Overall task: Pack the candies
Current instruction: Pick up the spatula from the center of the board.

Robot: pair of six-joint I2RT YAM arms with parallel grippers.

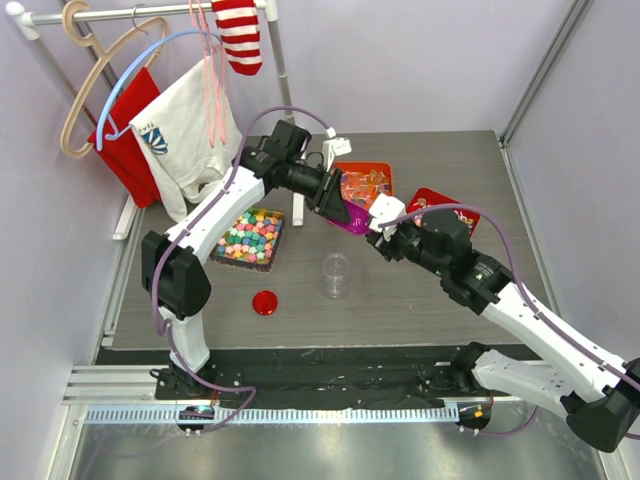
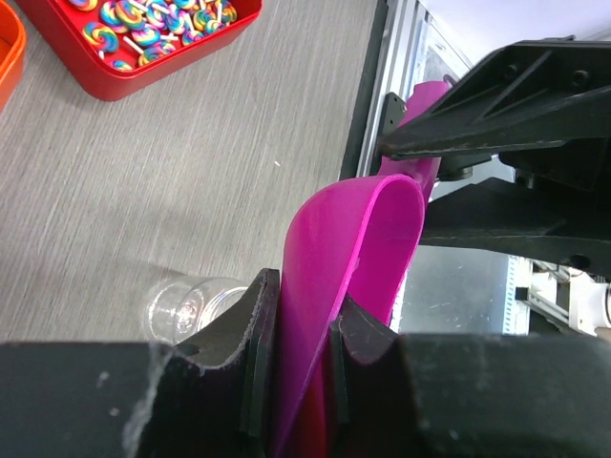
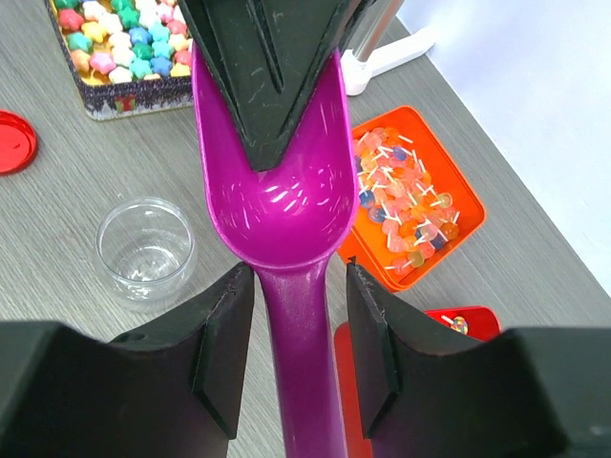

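Note:
The candies (image 1: 250, 238) fill a dark square tin at the left; their tin (image 3: 115, 38) shows at the top of the right wrist view. A magenta scoop (image 1: 352, 217) hangs above the table between the arms. My left gripper (image 1: 335, 205) is shut on the rim of the scoop's bowl (image 2: 358, 248), fingers (image 2: 260, 315) pinching it. My right gripper (image 3: 298, 277) stands open around the scoop's handle (image 3: 305, 382), with a gap on each side. The scoop bowl (image 3: 277, 210) is empty. A clear empty jar (image 1: 336, 275) stands below the scoop.
A red lid (image 1: 265, 302) lies near the jar. An orange tin (image 1: 365, 185) of wrapped sweets and a red tin (image 1: 440, 210) of swirl sweets sit at the back right. A clothes rack (image 1: 150, 100) with hangers and shirts stands at the back left.

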